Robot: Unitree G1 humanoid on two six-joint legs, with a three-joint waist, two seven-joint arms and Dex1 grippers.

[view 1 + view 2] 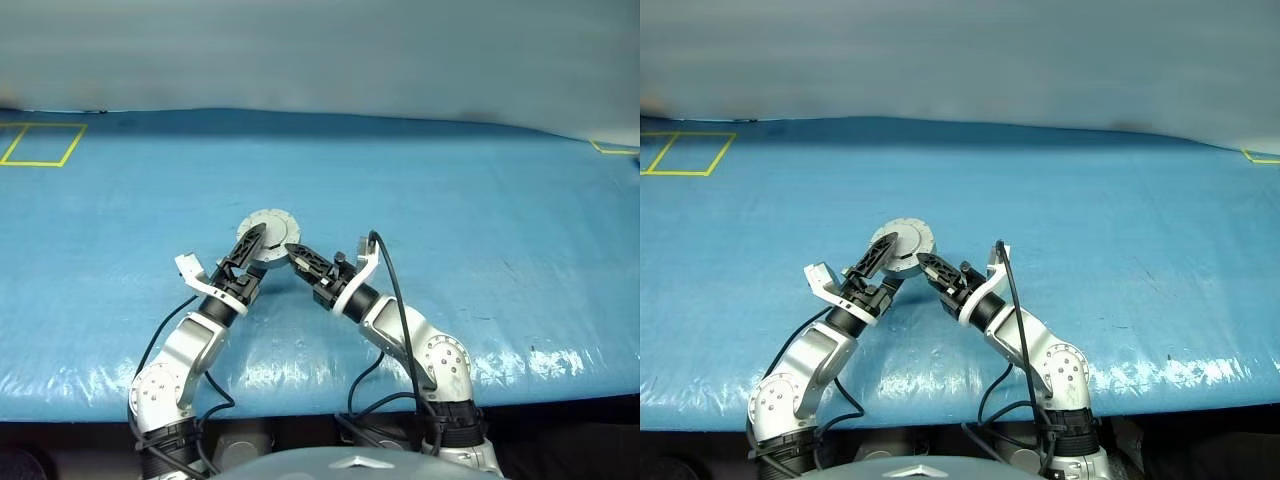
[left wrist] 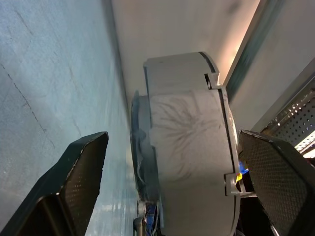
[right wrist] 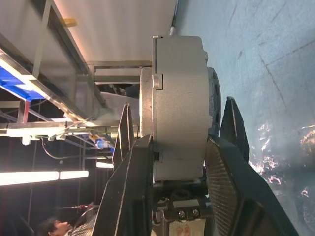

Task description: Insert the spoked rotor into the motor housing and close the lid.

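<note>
The motor housing (image 1: 268, 230), a round silver-grey puck, hangs just above the blue table between my two grippers. My right gripper (image 3: 178, 142) is shut on it, one black finger on each flat face. A thinner disc, the lid (image 3: 146, 98), lies flat against one face of the housing (image 3: 179, 98). My left gripper (image 2: 173, 137) is open, and its fingers (image 2: 78, 172) stand wide on either side of the housing (image 2: 189, 142) without touching it. From above, the left gripper (image 1: 247, 248) comes in from the left and the right gripper (image 1: 299, 256) from the right. The spoked rotor is hidden.
The blue table cover (image 1: 480, 250) spreads wide on all sides, its glossy front edge (image 1: 330, 380) close to the arms. Yellow tape outlines mark the far left corner (image 1: 40, 145) and far right (image 1: 612, 149). A person (image 3: 54, 227) shows in the background.
</note>
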